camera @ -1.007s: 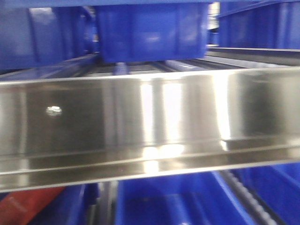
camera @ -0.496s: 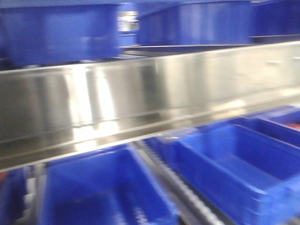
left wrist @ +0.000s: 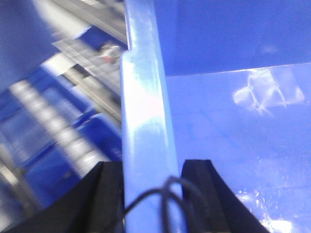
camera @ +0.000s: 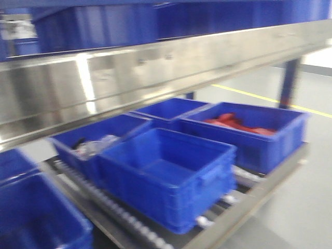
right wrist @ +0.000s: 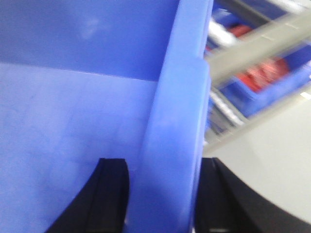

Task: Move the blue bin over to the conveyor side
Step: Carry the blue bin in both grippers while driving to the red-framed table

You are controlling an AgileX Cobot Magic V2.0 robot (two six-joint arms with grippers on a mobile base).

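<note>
Blue bin [left wrist: 146, 121] is gripped by its rim on both sides: left fingers [left wrist: 104, 194] and right fingers [right wrist: 112, 194] are closed astride a wall each (nothing is seen inside). Grasping is judged done. The conveyor side is in view, and placement remains.

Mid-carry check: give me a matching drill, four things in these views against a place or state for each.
1. glossy blue plastic bin
2. shiny stainless steel rail
3. front-centre blue plastic crate
4. far-right blue plastic crate

a. holds red-orange items
b. empty inside
c. runs above both crates
d. rim gripped by left tool and right tool

Pairs: 1-d, 2-c, 3-b, 4-a
</note>
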